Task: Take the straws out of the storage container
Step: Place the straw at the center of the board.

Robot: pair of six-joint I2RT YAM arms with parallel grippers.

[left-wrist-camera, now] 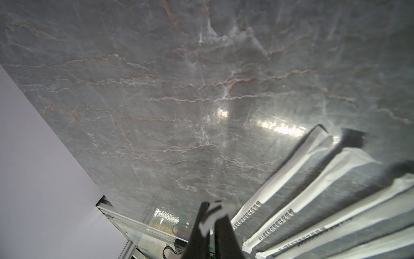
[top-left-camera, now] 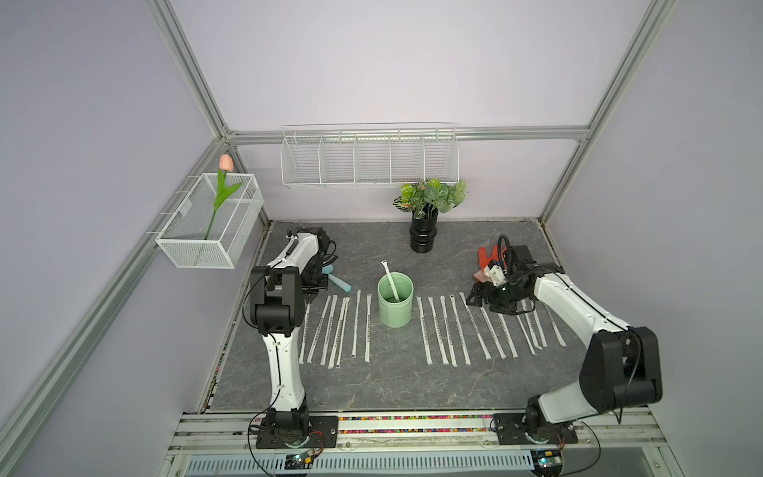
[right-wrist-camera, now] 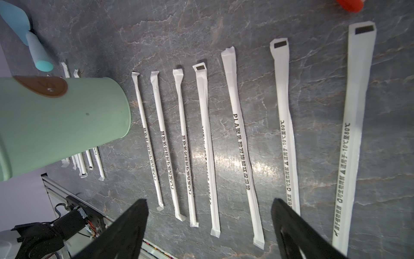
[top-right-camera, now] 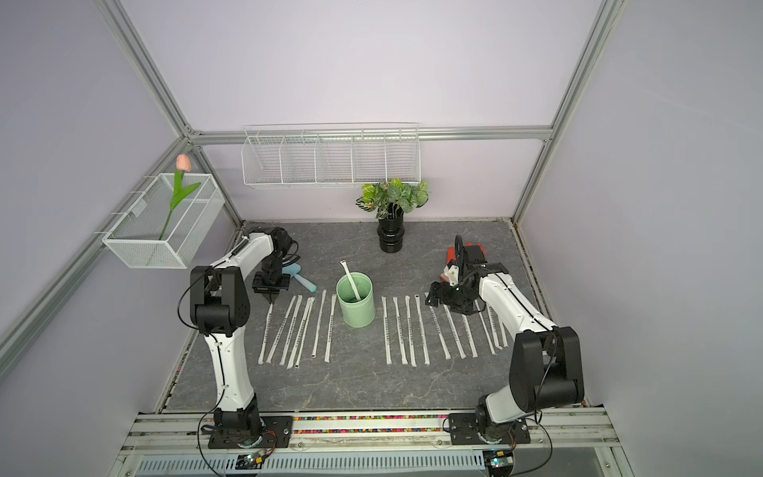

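**Q:** What sits closest to the viewer?

**A:** A metal rail point(top-left-camera: 413, 429) carrying both arm bases. Beyond it lies a grey marbled tabletop point(top-left-camera: 392, 384).

**Q:** And going left to right?

**A:** Well to the left of the mint-green cup point(top-left-camera: 395, 305), the left gripper point(top-right-camera: 270, 296) points down at the table. Its fingers are pressed together on the far end of the outermost straw point(top-right-camera: 265, 333), which otherwise lies flat. Between that straw and the cup, a left row of straws point(top-left-camera: 356, 324) lies flat in white printed wrappers, roughly parallel.

**Q:** Where is the container itself?

**A:** The cup stands upright mid-table. One leaning straw point(top-left-camera: 390, 281) rests inside it, its top above the rim.

**Q:** And to the right of the cup?

**A:** A right row of straws point(top-left-camera: 424, 330) lies flat, side by side. The right gripper point(right-wrist-camera: 208, 200) hovers above that row's far ends. Its fingers are spread wide apart and hold nothing.
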